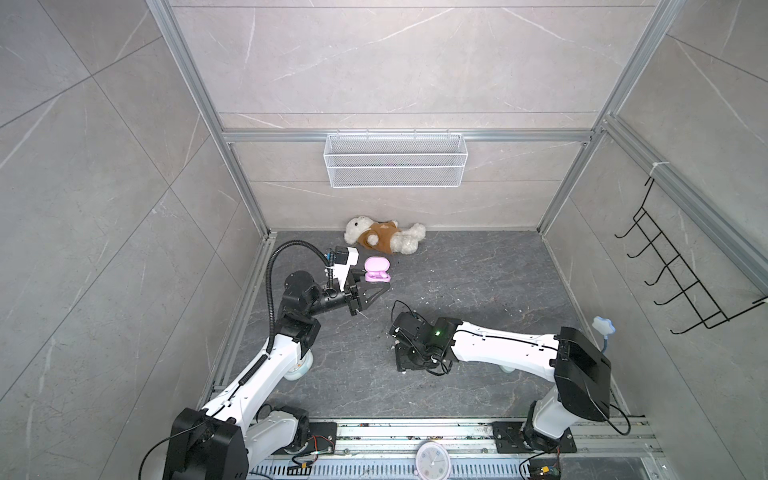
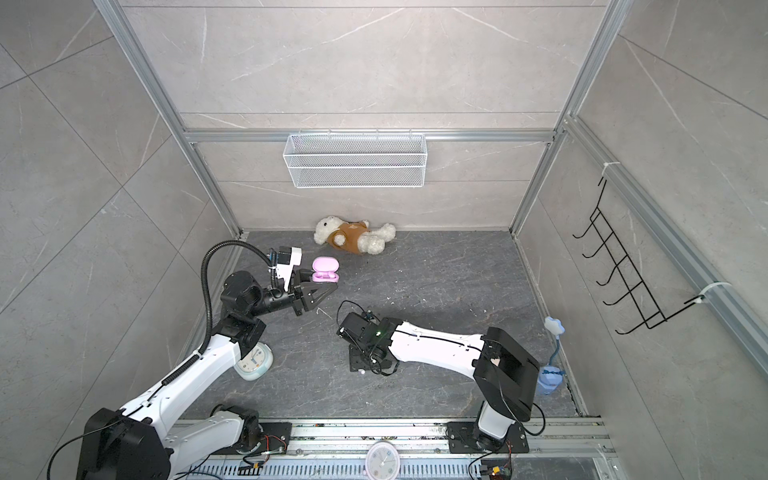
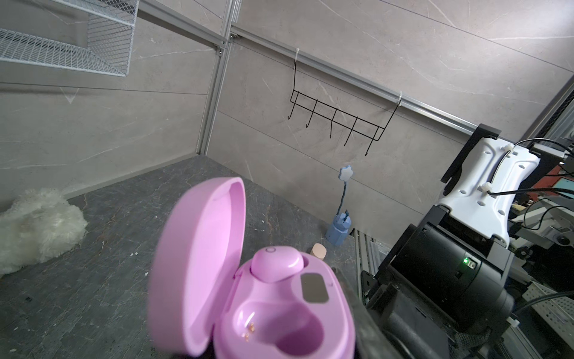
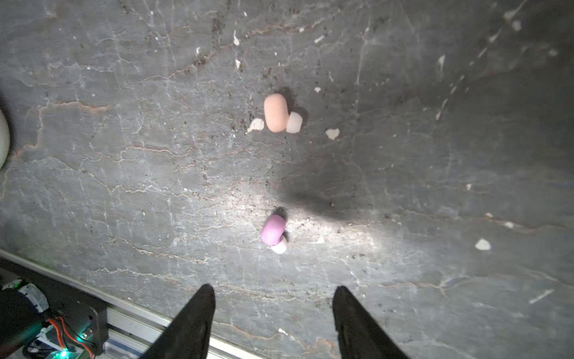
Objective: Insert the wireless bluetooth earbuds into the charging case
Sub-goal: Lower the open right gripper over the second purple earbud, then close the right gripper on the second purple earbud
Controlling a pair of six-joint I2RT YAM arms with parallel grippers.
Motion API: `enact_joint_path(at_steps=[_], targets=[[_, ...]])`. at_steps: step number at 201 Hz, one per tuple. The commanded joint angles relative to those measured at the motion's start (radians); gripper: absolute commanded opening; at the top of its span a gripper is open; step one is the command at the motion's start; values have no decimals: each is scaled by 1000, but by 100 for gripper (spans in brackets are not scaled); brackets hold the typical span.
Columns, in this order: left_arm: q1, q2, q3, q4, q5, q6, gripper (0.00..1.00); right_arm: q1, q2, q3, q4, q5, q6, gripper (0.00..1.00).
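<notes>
My left gripper (image 1: 376, 277) is shut on the lilac charging case (image 1: 377, 271), held above the floor at the back left, as both top views show. The left wrist view shows its lid (image 3: 198, 264) standing open, one lilac earbud (image 3: 276, 262) seated in the far socket and the near socket (image 3: 279, 326) empty. In the right wrist view my right gripper (image 4: 273, 292) points down at the floor, open and empty. A lilac earbud (image 4: 273, 230) lies just ahead of its tips and a peach earbud (image 4: 275, 112) lies farther on. In the top views the right wrist hides both.
A teddy bear (image 1: 384, 239) lies against the back wall, under a white wire basket (image 1: 395, 160). A black hook rack (image 1: 681, 266) hangs on the right wall, with a blue flower-topped stand (image 2: 550, 361) below it. A small clock (image 2: 253, 361) sits under my left arm. White specks litter the floor.
</notes>
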Motion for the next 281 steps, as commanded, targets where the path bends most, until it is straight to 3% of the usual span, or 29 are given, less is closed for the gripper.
enact_joint_path(at_steps=[1, 53, 183, 281], targets=[[-2, -10, 26, -25, -7, 44, 27, 13, 49, 49, -69, -5, 166, 56], [-2, 31, 32, 19, 3, 39, 27, 17, 97, 74, -104, 61, 265, 38], [10, 21, 29, 28, 7, 39, 27, 14, 244, 192, -155, 26, 222, 32], [11, 17, 31, 14, 7, 50, 26, -3, 275, 196, -136, 9, 195, 28]])
